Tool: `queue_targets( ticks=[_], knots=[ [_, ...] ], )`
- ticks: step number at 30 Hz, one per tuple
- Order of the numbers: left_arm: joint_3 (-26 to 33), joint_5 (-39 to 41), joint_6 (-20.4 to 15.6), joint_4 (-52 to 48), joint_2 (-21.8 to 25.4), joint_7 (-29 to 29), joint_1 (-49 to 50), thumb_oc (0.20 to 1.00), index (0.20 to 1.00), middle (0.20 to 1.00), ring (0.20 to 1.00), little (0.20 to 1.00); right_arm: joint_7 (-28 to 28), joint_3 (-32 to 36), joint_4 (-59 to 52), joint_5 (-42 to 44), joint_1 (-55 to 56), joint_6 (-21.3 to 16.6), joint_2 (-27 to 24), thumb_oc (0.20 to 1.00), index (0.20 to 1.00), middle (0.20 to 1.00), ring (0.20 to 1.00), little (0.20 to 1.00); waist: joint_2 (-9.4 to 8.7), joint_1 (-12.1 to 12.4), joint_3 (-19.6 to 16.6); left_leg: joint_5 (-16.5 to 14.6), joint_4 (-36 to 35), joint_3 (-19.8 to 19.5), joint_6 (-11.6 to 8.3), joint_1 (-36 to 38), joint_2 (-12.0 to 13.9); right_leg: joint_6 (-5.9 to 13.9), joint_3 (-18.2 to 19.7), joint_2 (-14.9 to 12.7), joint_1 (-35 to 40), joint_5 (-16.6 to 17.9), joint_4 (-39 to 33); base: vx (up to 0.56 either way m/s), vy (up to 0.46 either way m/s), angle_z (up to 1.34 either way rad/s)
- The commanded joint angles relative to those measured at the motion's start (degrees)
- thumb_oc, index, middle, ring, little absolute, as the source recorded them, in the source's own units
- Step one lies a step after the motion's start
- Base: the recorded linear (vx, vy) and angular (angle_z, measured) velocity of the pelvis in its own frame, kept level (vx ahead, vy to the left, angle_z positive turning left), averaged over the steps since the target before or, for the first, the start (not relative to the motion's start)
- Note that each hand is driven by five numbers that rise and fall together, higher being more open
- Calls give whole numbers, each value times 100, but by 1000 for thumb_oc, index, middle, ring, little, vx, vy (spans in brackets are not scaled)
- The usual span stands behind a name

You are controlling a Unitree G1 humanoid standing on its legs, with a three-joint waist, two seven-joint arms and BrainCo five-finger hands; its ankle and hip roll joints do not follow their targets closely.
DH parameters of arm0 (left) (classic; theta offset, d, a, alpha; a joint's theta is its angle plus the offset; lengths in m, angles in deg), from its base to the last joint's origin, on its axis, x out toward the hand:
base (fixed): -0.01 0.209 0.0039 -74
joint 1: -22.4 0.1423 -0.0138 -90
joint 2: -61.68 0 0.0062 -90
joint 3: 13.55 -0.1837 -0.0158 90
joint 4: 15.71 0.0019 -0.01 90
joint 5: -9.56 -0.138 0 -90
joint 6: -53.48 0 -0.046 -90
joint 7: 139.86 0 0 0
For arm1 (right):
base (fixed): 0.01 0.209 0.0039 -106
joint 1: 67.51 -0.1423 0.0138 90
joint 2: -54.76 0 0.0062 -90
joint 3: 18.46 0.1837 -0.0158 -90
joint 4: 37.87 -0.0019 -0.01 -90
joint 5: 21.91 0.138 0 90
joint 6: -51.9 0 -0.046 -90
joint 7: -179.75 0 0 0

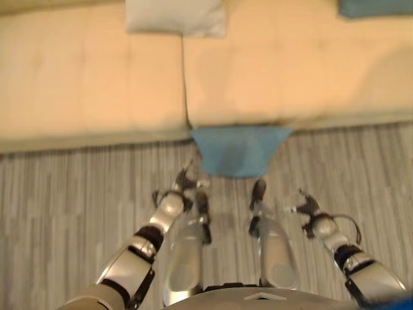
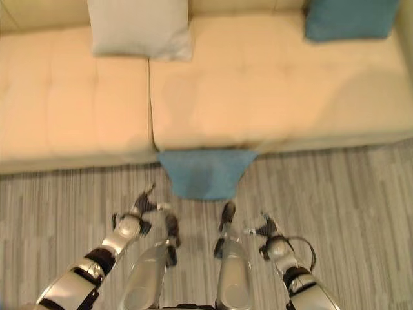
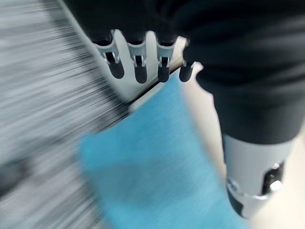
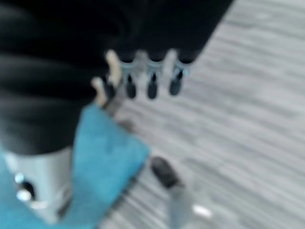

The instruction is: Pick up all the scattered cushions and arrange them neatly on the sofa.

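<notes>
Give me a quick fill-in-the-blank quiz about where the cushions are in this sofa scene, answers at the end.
1. The blue cushion lies on the ___, against the sofa's front edge.
2. The white cushion rests on the ___.
3. The teal cushion sits at the sofa's ___ end.
4. Both the left hand and right hand hold ___.

Missing words: floor; sofa; right; nothing

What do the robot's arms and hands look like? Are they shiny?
Yes, a bit shiny. Both arms are silver-grey with dark bands near the wrists. The left hand and the right hand each have a dark ribbed cover over the back and wrist. Past it come slim silver fingers with rounded dark tips, in a neat row, and a thumb set apart.
</notes>
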Motion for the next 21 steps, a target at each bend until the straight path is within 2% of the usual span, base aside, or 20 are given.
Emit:
queue_targets(
  ticks=[1,2,5,8,9,21],
  knots=[
    [6,481,-341,230,-180,478,286,1000,1000,1000,1000,1000,-616,-209,-190,76,235,-69,-233,1000,1000,1000,1000,1000,1,-52,-640,-334,97,-518,-385,-26,216,350,234,-180,304,-974,720,0,0,0],
    [35,644,-360,311,-205,545,119,1000,1000,1000,1000,1000,-743,-185,-177,162,87,-94,-247,1000,1000,1000,1000,1000,39,-54,-628,-506,244,-569,-438,-155,282,383,284,-146,167,-1139,876,-49,24,-5],
    [110,782,-288,852,-101,932,-618,1000,1000,1000,1000,1000,-1100,-197,-227,283,-448,-150,-355,1000,1000,1000,1000,1000,29,-131,-527,-565,710,-620,-459,-877,411,360,352,-141,-510,-1199,1245,-48,17,-19],
    [253,854,-267,1044,-88,1177,-890,1000,1000,1000,1000,1000,-1295,-203,-289,308,-612,-207,-339,1000,1000,1000,1000,1000,10,-168,-530,-612,909,-677,-463,-1200,459,347,393,-135,-846,-1231,1409,-9,6,-2],
    [316,884,-258,1159,-23,1336,-1066,1000,1000,1000,1000,1000,-1447,-172,-289,342,-729,-275,-381,1000,1000,1000,1000,1000,-17,-184,-521,-653,1082,-737,-449,-1506,487,346,410,-145,-1123,-1244,1549,0,19,-8],
    [502,1104,-147,1765,625,1558,-2070,1000,1000,1000,1000,1000,-2030,122,-992,451,-1191,-566,-646,1000,1000,1000,1000,1000,-211,-403,-647,-988,1845,-990,-344,-3064,491,336,622,-162,-2525,-1315,2081,15,28,-2]
  ],
)
